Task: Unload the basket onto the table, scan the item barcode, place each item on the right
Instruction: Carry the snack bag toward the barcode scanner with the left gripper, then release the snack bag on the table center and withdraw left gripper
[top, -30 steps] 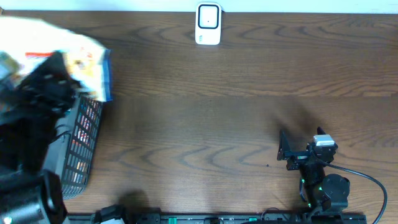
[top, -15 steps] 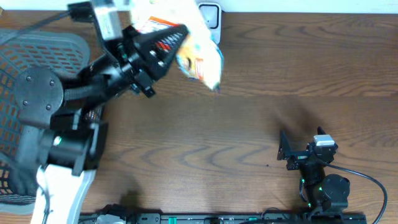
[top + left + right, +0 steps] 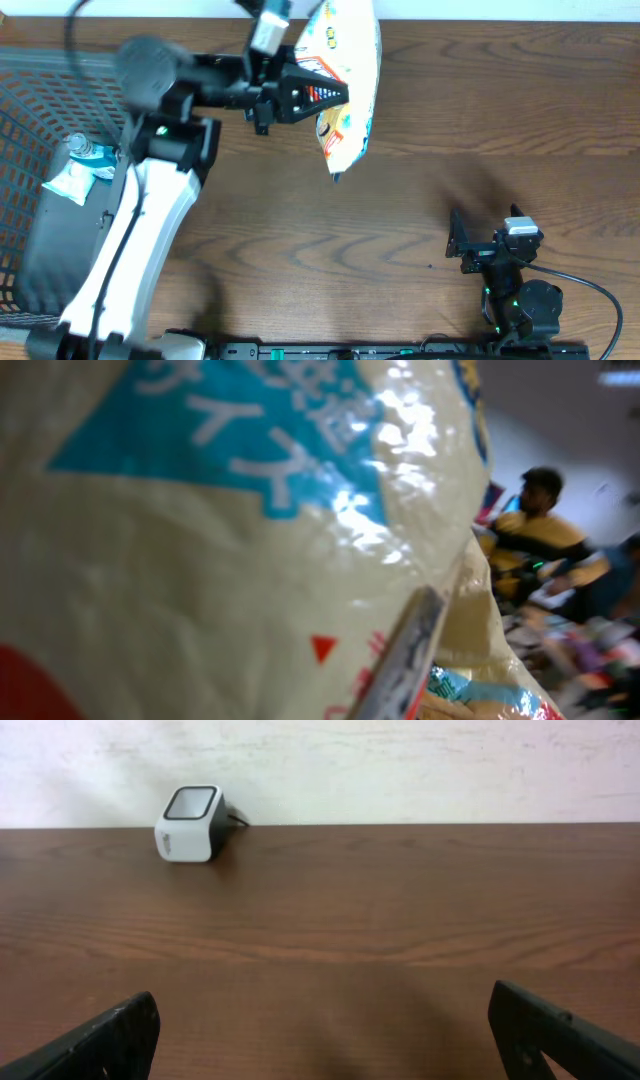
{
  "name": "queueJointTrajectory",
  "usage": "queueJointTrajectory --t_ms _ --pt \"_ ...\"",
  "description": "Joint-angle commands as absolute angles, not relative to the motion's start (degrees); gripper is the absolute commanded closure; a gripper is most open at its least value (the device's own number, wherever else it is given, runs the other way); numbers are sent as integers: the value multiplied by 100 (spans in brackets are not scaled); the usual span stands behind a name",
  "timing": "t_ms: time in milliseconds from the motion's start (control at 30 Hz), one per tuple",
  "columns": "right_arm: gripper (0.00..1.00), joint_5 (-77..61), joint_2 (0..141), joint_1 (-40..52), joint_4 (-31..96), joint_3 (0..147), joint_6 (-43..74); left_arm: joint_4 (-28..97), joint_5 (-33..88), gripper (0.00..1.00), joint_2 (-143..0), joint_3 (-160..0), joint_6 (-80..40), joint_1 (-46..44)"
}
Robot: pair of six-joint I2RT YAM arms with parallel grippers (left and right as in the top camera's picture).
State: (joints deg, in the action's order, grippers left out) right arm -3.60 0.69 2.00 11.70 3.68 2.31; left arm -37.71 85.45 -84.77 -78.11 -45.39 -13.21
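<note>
A cream snack bag (image 3: 348,80) with blue and orange print hangs in the air at the top middle of the overhead view. My left gripper (image 3: 322,95) is shut on its left side. The bag covers the spot where the white barcode scanner stands, so the overhead view hides the scanner. In the right wrist view the scanner (image 3: 190,823) sits at the table's far edge, window up. The bag (image 3: 200,550) fills the left wrist view, and no barcode shows on it. My right gripper (image 3: 458,242) rests open and empty near the front right; its fingertips (image 3: 110,1035) frame bare table.
A grey plastic basket (image 3: 40,90) stands at the left edge, holding a light blue packet (image 3: 72,180) and a bottle (image 3: 85,148). The left arm's white link (image 3: 150,230) crosses the left side. A pale wall runs behind the table's far edge.
The left arm has swung the bag from over the basket rightward to the top middle, in front of the scanner. The right arm has not moved.
</note>
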Motion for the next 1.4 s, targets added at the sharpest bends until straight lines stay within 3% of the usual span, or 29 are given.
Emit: queueJointTrajectory --t_ms 0,367,500,667,833,867,933,967,1067,1200,1367 --pt "1 -336 32 261 1179 357 152 -3085 9015 93 -9209 -7535 -4202 -1293" --pt "1 -336 32 261 1177 357 154 -2010 8103 93 -10967 -7448 -3638 -1490" --pt "1 -336 32 261 1179 357 154 -51 6628 92 -10991 -7437 -2211 -1726" --pt "1 -336 34 261 1179 357 152 2672 3459 93 -10940 -7437 -681 -2222" --pt "1 -336 32 261 1179 357 154 3212 2447 92 -10940 -7437 -362 -2718" --pt "1 -336 32 261 1179 357 154 3212 2362 78 -10940 -7437 -366 -2788" --pt "1 -336 32 261 1179 357 152 3258 2110 37 -10923 -7481 -377 -2930" --pt "1 -336 32 261 1179 357 154 3361 1920 27 -10895 -7557 -445 -2985" --pt "1 -336 34 261 1179 357 152 4248 1424 16 -10659 -8263 -541 -3068" --pt "1 -336 32 261 1179 357 154 5260 950 13 -10143 -9327 -541 -2989" --pt "1 -336 32 261 1179 357 154 5651 -134 2 -9255 -10141 -541 -2705"
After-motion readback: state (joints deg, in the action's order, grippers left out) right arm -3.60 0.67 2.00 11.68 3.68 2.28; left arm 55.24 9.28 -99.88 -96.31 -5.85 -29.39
